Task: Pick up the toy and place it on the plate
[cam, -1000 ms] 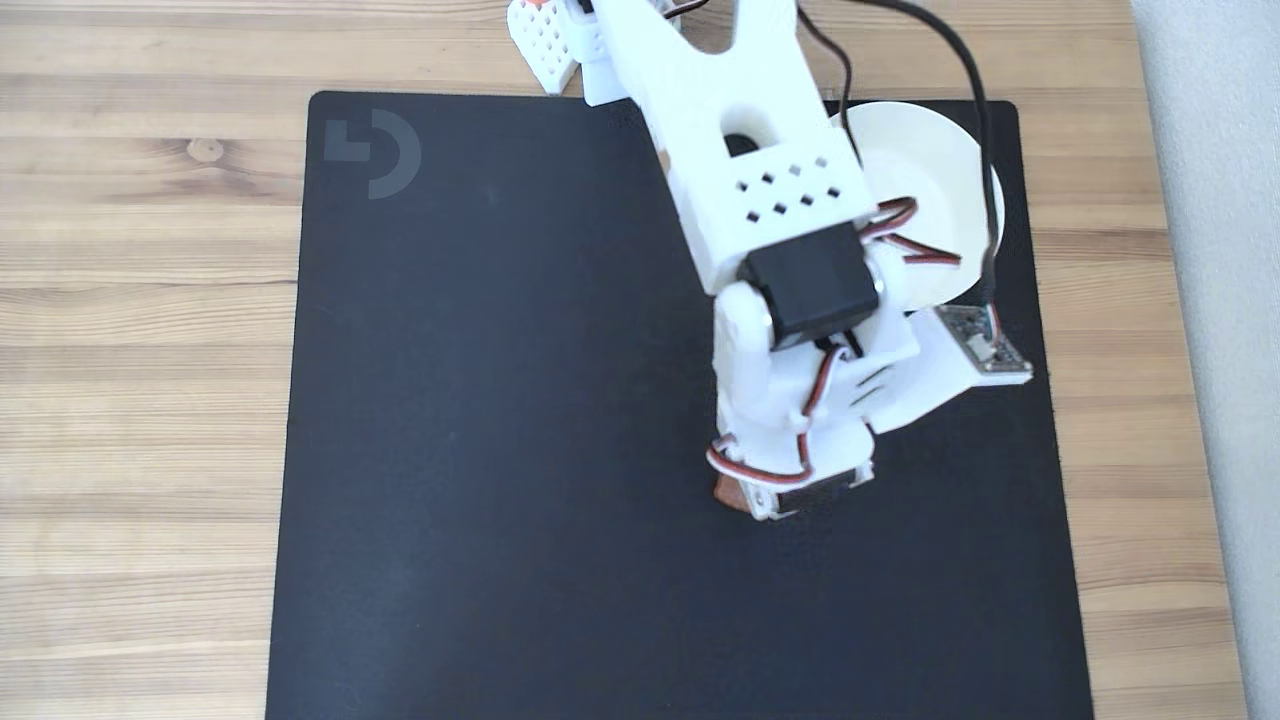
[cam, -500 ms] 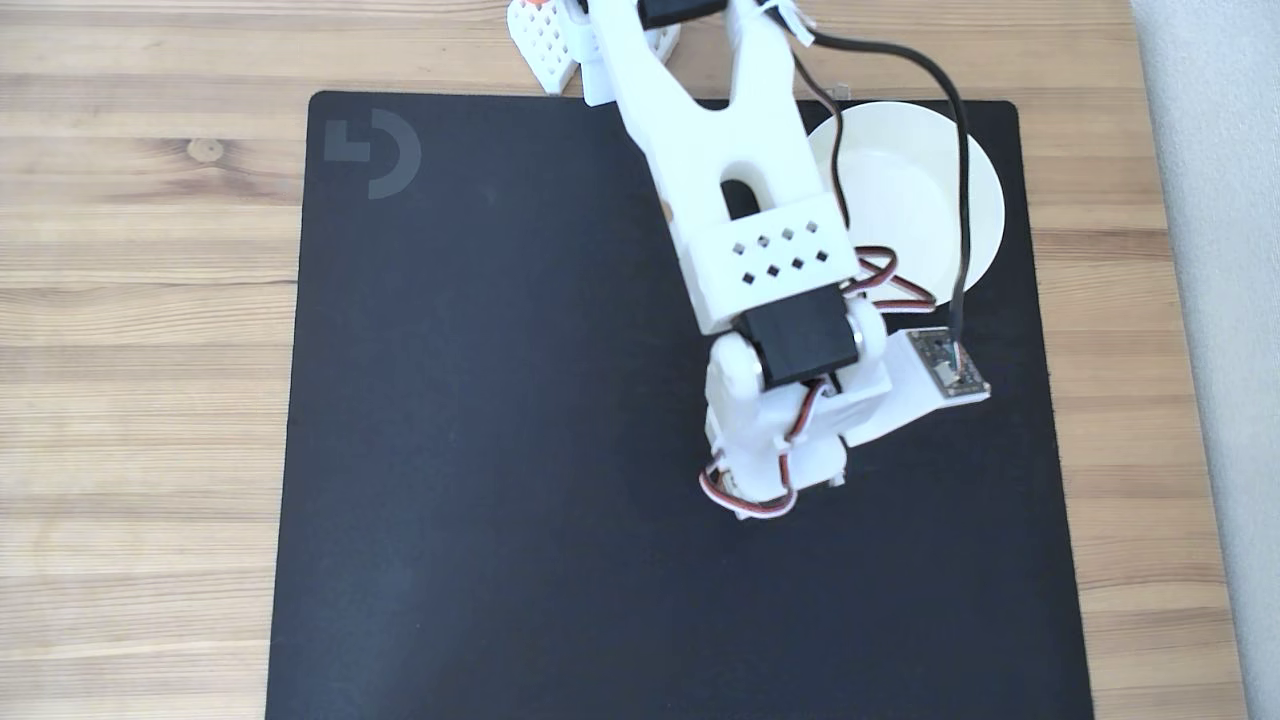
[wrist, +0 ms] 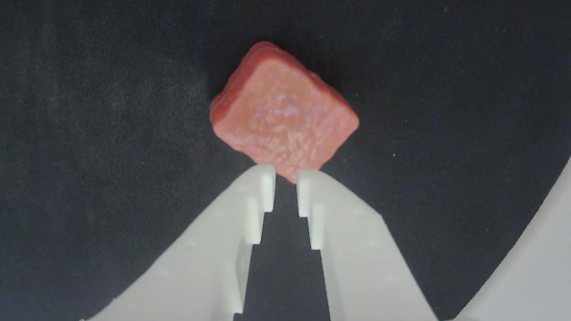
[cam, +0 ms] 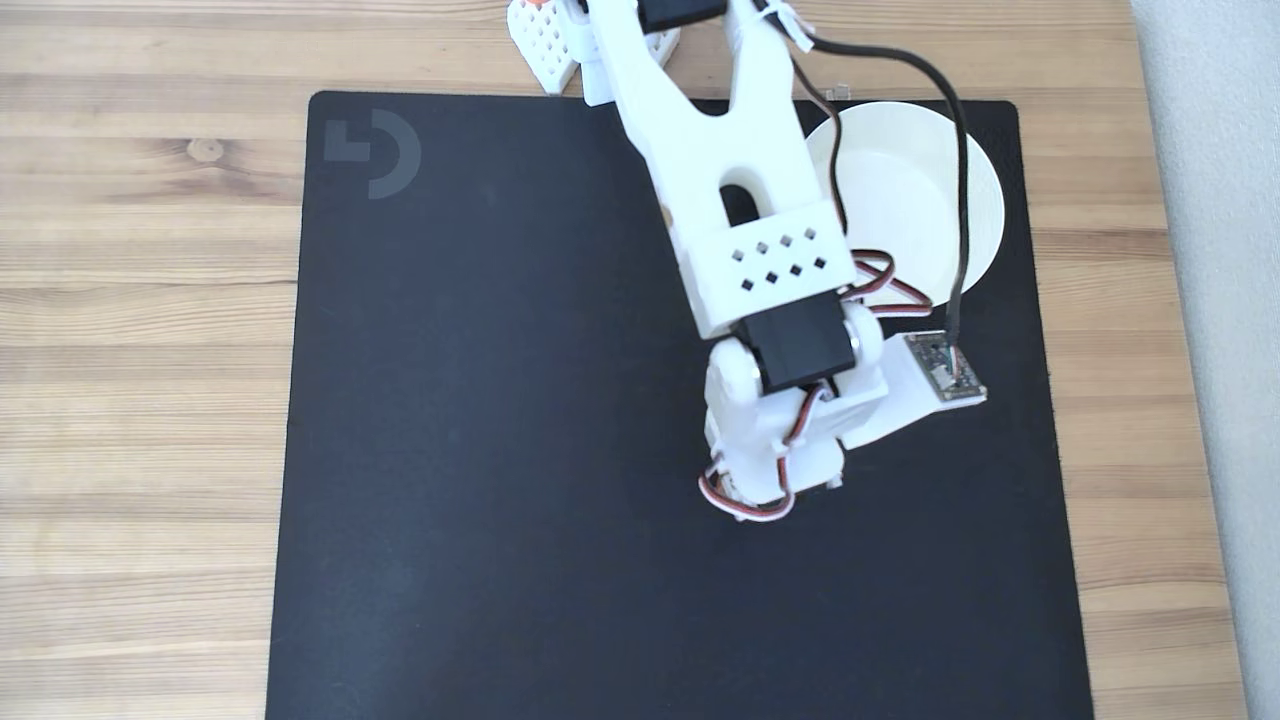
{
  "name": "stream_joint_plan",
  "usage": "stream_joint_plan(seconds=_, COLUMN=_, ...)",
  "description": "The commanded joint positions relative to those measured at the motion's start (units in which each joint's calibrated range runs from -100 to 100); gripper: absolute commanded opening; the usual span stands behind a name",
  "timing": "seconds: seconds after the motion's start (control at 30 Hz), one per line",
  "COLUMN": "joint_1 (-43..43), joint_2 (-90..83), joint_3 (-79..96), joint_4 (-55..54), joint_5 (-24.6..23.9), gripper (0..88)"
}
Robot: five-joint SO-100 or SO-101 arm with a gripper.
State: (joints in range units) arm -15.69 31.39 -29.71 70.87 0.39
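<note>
In the wrist view the toy (wrist: 281,120), a reddish-brown flat squarish block with a grainy top, lies over the black mat. My gripper (wrist: 285,174) pinches its near corner, the two white fingertips (wrist: 263,183) drawn close together on either side of it. The curved white rim of the plate (wrist: 535,272) shows at the lower right. In the fixed view the plate (cam: 925,190) sits at the mat's top right, partly covered by my white arm (cam: 740,200). The wrist (cam: 775,440) stands below the plate, over the mat, and hides the toy.
A black mat (cam: 500,450) covers most of the wooden table (cam: 140,350). A black cable (cam: 955,180) and red-white servo wires (cam: 885,280) hang across the plate. A small circuit board (cam: 945,368) juts from the wrist. A grey surface (cam: 1220,300) borders the table's right edge.
The arm has dropped lower and drawn slightly back toward the base. A corner of the toy showed beside the gripper a second ago and is now covered by the wrist.
</note>
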Motion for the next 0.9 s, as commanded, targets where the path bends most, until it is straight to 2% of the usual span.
stream_joint_plan(seconds=0.0, joint_1=0.5, joint_2=-0.9, joint_3=-2.6, joint_4=-0.8, joint_5=-0.1, gripper=2.3)
stream_joint_plan(seconds=0.07, joint_1=0.5, joint_2=-1.2, joint_3=-2.6, joint_4=-0.8, joint_5=-0.2, gripper=2.5)
stream_joint_plan(seconds=0.1, joint_1=0.5, joint_2=-1.0, joint_3=-4.0, joint_4=-0.3, joint_5=-0.1, gripper=6.3)
stream_joint_plan(seconds=0.2, joint_1=-0.1, joint_2=-0.7, joint_3=-5.6, joint_4=0.6, joint_5=0.3, gripper=21.7)
stream_joint_plan(seconds=0.23, joint_1=-0.2, joint_2=-0.8, joint_3=-5.9, joint_4=1.3, joint_5=0.6, gripper=32.0)
stream_joint_plan(seconds=0.27, joint_1=-0.2, joint_2=-0.8, joint_3=-5.9, joint_4=1.3, joint_5=1.0, gripper=34.0)
stream_joint_plan(seconds=0.87, joint_1=0.5, joint_2=-0.5, joint_3=-5.9, joint_4=6.3, joint_5=0.7, gripper=34.0)
